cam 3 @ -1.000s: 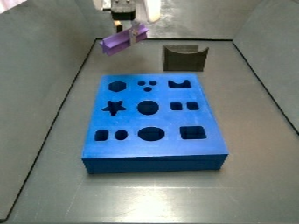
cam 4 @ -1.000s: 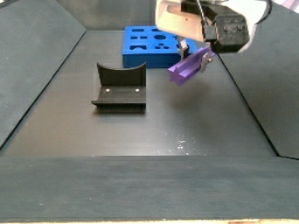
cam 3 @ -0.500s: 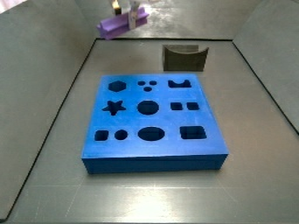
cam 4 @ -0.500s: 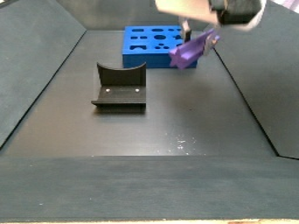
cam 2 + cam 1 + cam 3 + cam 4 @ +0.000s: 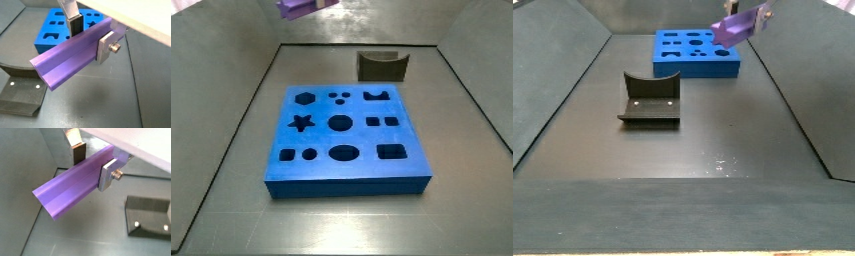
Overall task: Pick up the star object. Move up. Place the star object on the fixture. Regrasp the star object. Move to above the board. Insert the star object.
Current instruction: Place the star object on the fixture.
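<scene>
Now, floor: dark, walled tray; wide bare stretches lie around the board and fixture in both side views.
Board: blue slab flat on the floor, its edges well apart from the side walls; also seen far back; a corner shows in a wrist view.
Fixture: dark bracket standing on the floor, well apart from the board; short of the far wall in a side view; below the bar in both wrist views.
Star object: purple ridged bar, tilted, high above the floor, at the upper frame edge in both side views; free end clear of everything.
Gripper: up high, silver fingers clamped on the bar's two sides.
</scene>
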### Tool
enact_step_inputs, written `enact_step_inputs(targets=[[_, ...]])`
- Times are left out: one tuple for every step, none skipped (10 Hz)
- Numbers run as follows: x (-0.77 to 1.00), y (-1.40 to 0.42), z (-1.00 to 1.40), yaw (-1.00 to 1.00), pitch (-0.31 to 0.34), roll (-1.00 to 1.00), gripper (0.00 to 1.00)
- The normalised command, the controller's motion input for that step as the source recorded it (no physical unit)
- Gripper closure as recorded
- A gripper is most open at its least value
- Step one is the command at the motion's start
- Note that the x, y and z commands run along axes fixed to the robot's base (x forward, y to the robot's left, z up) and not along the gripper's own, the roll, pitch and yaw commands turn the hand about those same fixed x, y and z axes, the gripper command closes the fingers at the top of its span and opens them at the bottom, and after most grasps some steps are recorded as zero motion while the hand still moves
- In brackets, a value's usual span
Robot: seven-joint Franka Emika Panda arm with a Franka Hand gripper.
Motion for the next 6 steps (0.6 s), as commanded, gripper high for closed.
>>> enact_step_inputs(targets=[[1.00, 0.77, -0.28, 1.00, -0.032, -0.01, 1.00], [1.00, 0.66, -0.24, 1.00, -0.036, 0.00, 1.00], [1.00, 0.60, -0.20, 1.00, -0.032, 0.00, 1.00], [1.00, 0.48, -0.16, 1.00, -0.024, -0.01, 1.00], [1.00, 0.39, -0.16, 1.00, -0.026, -0.02, 1.00], [1.00, 0.33, -0.14, 1.00, -0.033, -0.03, 1.00]])
